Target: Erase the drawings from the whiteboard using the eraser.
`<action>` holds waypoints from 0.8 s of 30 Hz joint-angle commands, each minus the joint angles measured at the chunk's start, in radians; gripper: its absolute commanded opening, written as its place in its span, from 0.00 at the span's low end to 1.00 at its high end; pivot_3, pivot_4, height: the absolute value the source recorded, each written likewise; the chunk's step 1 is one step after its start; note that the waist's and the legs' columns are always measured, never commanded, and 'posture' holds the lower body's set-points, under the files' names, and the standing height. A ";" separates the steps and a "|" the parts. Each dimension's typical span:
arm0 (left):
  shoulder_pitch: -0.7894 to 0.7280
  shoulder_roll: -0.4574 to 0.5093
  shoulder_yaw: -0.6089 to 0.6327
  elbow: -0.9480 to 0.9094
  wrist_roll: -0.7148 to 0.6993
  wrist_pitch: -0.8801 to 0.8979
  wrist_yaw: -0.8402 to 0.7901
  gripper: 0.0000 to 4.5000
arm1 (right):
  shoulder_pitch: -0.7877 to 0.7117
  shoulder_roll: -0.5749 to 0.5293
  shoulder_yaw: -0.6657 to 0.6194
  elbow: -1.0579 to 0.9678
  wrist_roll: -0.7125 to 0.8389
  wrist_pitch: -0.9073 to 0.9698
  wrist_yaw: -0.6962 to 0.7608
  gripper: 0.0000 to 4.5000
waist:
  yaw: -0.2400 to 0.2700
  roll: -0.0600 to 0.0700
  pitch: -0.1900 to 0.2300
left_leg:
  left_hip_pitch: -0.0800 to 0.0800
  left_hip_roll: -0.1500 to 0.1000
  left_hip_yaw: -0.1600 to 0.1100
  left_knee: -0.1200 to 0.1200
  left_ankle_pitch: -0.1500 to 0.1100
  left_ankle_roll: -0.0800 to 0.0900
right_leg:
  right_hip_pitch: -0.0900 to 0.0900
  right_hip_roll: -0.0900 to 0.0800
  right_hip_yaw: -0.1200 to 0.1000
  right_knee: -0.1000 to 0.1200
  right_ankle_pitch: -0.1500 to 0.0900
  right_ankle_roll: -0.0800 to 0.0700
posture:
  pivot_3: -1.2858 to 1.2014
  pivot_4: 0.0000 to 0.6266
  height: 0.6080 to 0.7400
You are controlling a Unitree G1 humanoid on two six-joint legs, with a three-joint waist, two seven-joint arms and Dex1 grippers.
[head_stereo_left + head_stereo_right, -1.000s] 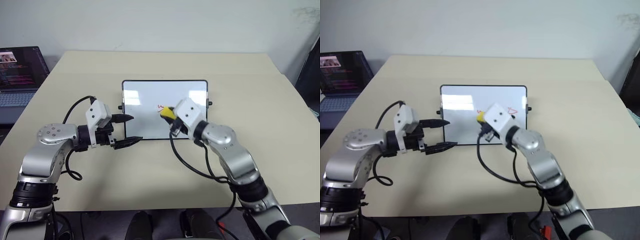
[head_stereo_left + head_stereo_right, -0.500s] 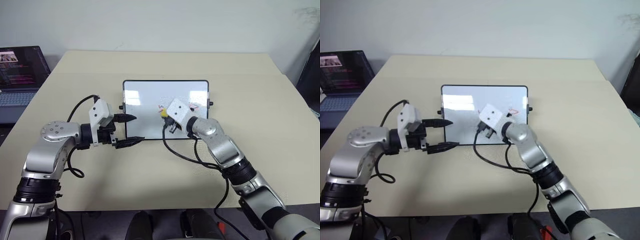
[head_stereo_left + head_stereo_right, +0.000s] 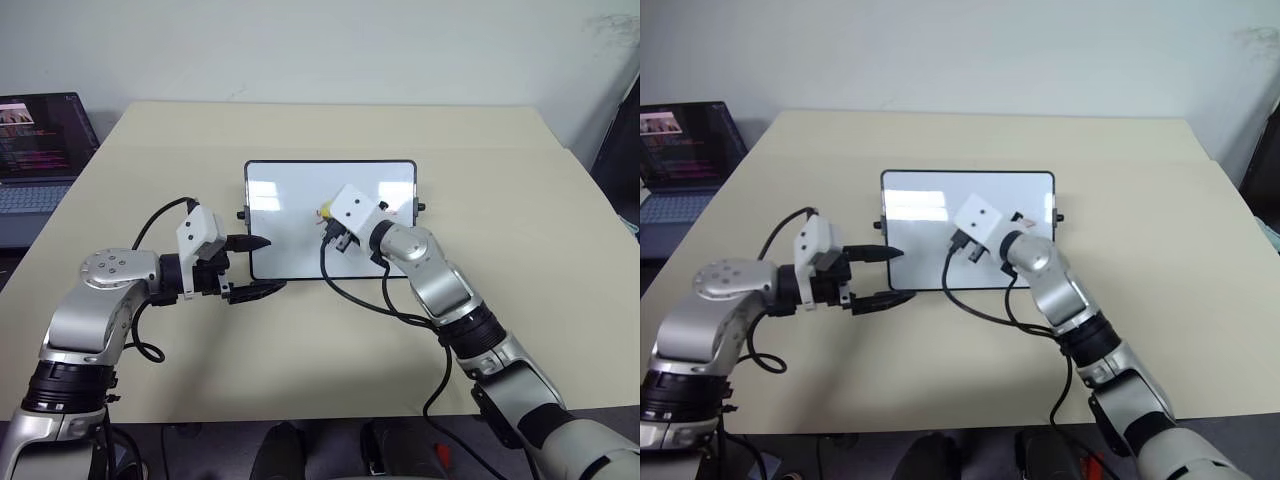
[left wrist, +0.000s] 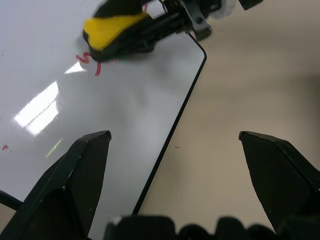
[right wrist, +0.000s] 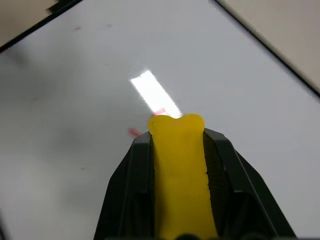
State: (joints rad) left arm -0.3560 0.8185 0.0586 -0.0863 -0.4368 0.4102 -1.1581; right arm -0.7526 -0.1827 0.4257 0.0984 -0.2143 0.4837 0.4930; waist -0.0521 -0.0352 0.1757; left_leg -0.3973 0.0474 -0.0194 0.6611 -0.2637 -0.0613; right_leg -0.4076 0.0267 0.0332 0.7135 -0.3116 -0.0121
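The whiteboard (image 3: 290,235) stands upright in the middle of the tan table. My right gripper (image 3: 326,214) is shut on the yellow eraser (image 3: 325,211), whose tip rests at the board's centre. From the left wrist, the eraser (image 4: 112,27) sits right on a red scribble of the drawings (image 4: 89,59). Faint red marks (image 5: 134,132) also lie just ahead of the eraser (image 5: 180,170) on the glossy surface. My left gripper (image 3: 262,265) is open at the board's lower left corner, one finger in front of the board and one past its lower edge.
An open laptop (image 3: 40,140) stands on a side surface at the far left. Bare tabletop (image 3: 500,170) surrounds the board on all sides. Black cables hang from both wrists over the table in front of the board.
My right gripper has reached further out and down across the board with the eraser, ending on the red scribble near the centre. The left gripper has stayed at the corner.
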 commanded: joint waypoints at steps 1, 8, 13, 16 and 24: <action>0.000 0.017 0.034 -0.037 -0.014 -0.003 0.004 1.00 | 0.034 -0.038 0.054 -0.031 -0.010 0.053 0.092 0.22 | 0.001 0.000 0.000 | 0.000 0.000 0.000 0.000 0.000 0.000 | 0.000 0.000 0.000 0.000 0.000 0.000 | 0.52 0.24 1.00; -0.003 0.016 0.028 -0.033 -0.014 -0.005 0.005 1.00 | -0.033 -0.022 -0.005 0.040 -0.073 -0.019 -0.061 0.22 | -0.001 0.000 0.000 | 0.002 0.000 0.000 0.001 0.000 0.000 | 0.000 0.000 0.000 0.003 0.000 0.000 | 0.52 0.24 1.00; -0.013 0.013 0.021 -0.022 -0.011 -0.010 0.001 1.00 | -0.016 -0.037 0.015 0.033 -0.072 0.005 -0.014 0.22 | 0.002 0.000 0.000 | 0.001 0.000 0.000 0.001 0.000 0.000 | 0.001 0.000 0.000 0.002 0.000 0.000 | 0.52 0.24 1.00; -0.018 0.011 0.018 -0.022 -0.011 -0.010 0.000 1.00 | 0.013 -0.045 0.034 -0.008 -0.050 0.046 0.057 0.22 | 0.003 0.000 0.000 | 0.001 0.000 0.000 0.001 0.000 0.000 | 0.001 0.000 0.000 0.002 0.000 0.000 | 0.52 0.24 1.00; -0.018 0.013 0.019 -0.023 -0.011 -0.006 -0.004 1.00 | -0.026 -0.023 -0.019 0.030 -0.086 -0.004 -0.044 0.22 | 0.001 0.000 0.000 | 0.002 0.000 0.000 0.001 0.000 0.000 | 0.001 0.001 0.000 0.003 0.000 0.000 | 0.52 0.24 1.00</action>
State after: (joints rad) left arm -0.3587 0.8213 0.0600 -0.0862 -0.4370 0.4095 -1.1614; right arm -0.7479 -0.1960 0.4597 0.0948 -0.2697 0.4864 0.5075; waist -0.0511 -0.0354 0.1756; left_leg -0.3951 0.0470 -0.0197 0.6618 -0.2634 -0.0613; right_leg -0.4068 0.0273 0.0330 0.7163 -0.3111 -0.0121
